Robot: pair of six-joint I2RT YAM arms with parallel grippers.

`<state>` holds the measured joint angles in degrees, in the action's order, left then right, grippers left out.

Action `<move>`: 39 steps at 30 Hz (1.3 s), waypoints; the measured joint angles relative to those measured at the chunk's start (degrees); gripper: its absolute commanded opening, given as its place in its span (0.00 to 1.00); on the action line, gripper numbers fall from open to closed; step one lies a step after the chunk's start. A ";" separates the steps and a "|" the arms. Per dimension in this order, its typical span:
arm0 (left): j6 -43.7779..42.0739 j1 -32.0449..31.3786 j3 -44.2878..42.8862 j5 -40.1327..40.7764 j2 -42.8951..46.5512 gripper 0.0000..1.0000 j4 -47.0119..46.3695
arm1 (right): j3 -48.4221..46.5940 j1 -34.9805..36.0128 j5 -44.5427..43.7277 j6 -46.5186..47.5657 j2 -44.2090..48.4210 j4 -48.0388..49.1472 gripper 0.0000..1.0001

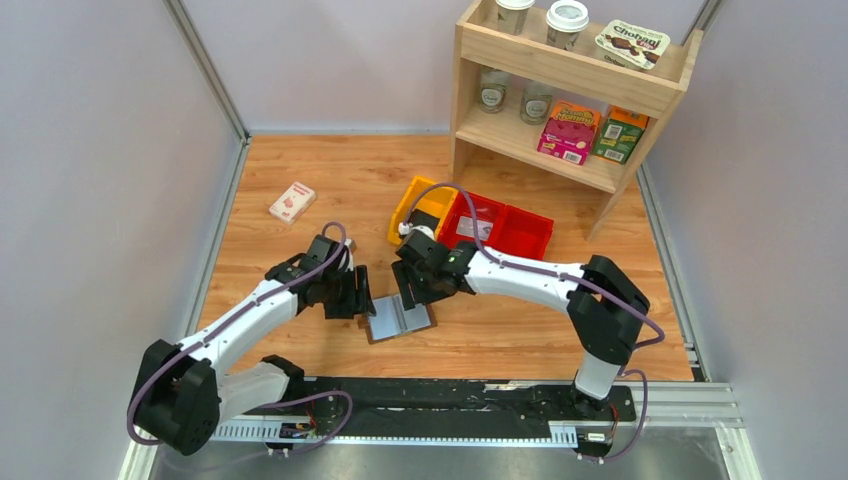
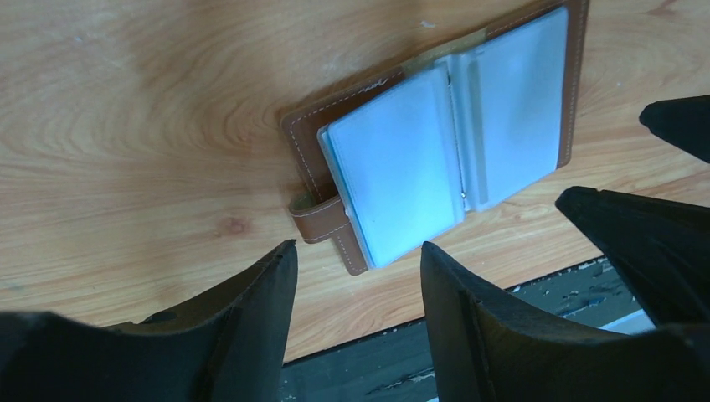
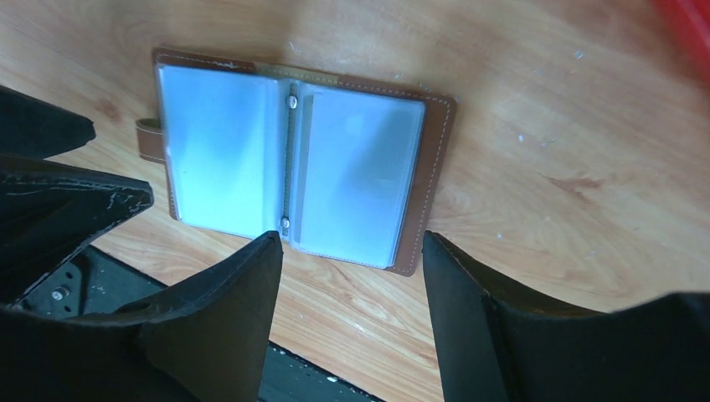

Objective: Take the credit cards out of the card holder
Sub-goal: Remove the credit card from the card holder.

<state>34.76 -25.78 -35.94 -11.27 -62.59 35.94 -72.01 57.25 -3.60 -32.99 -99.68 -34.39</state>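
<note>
The card holder [image 1: 400,318] lies open and flat on the wooden table near the front edge, brown outside with grey-blue sleeves inside. It fills the upper part of the left wrist view [image 2: 435,159] and of the right wrist view [image 3: 293,159]. The credit cards are hidden; only the cloudy sleeves show. My left gripper [image 1: 358,295] hovers just left of the holder, open, with nothing between its fingertips [image 2: 358,247]. My right gripper [image 1: 410,290] hangs over the holder's far edge, also open and empty [image 3: 350,237].
A small white-and-red box [image 1: 292,202] lies at the far left. A yellow bin [image 1: 425,205] and red bins [image 1: 500,228] stand behind the right gripper. A wooden shelf [image 1: 570,95] with goods stands at the back right. The black base rail [image 1: 450,395] runs just before the holder.
</note>
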 measured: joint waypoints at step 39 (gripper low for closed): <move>4.61 -0.44 4.33 -10.34 -11.02 0.25 -11.91 | 4.26 2.16 6.10 -4.33 -0.17 10.16 0.50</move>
<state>39.38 -26.22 -31.62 -21.61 -73.60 24.03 -67.75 59.42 2.50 -37.32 -99.85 -24.23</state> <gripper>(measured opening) 0.251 0.514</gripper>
